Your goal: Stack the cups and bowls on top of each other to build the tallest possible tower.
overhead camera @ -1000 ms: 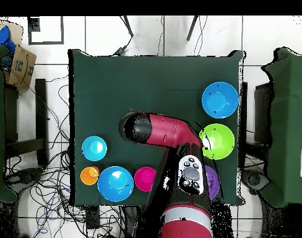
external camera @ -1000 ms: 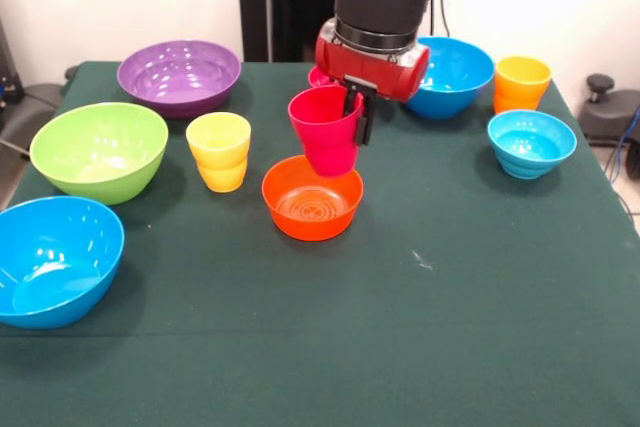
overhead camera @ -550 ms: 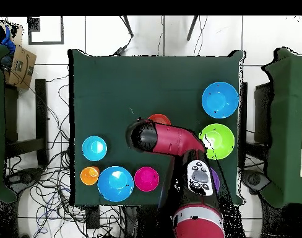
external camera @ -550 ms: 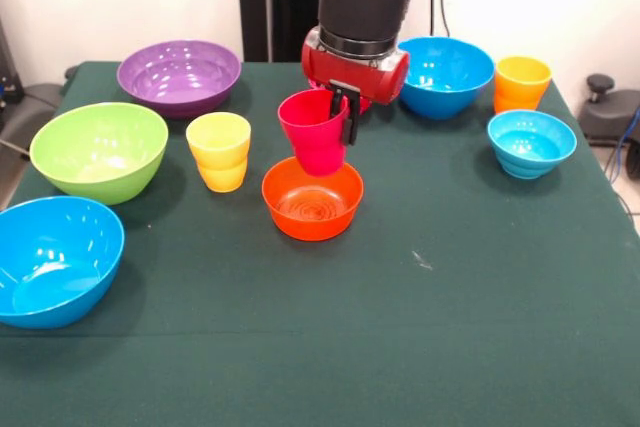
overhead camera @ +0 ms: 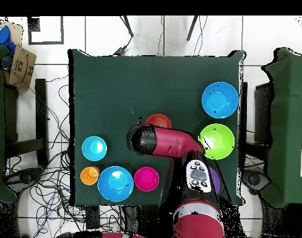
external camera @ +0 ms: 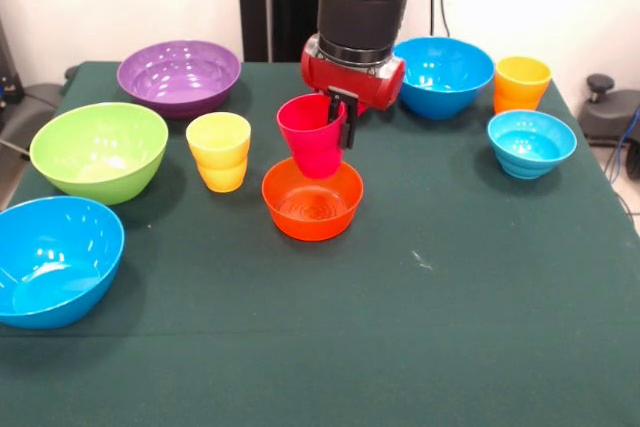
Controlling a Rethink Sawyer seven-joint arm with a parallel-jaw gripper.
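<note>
The pincer (external camera: 340, 119) is closed on the rim of the glossy red-pink plastic cup (external camera: 314, 136), one black finger (external camera: 347, 123) outside the wall on the side nearest the arm, the other presumably inside. The cup hangs slightly tilted just above the medium orange plastic bowl (external camera: 312, 200), its base at or a little inside the bowl's mouth; whether it touches the bowl I cannot tell. On the green cloth-covered surface (external camera: 420, 327) the other pieces stand apart: the yellow stepped cup (external camera: 219, 151) beside the orange bowl, the large lime green bowl (external camera: 99, 150), the large purple bowl (external camera: 179, 76), a large blue bowl (external camera: 52, 258) at the near corner, a second large blue bowl (external camera: 446, 75) behind the arm, the small light blue bowl (external camera: 531, 143) and the orange cup (external camera: 522, 82). In the overhead view a small pink bowl (overhead camera: 146, 179) sits on the robot's side of the table. These thin plastic pieces look light, stiff and slick, so a rim pinch suits them, though a tilted cup may slide or settle crooked; I would level it and lower it centred before letting go.
</note>
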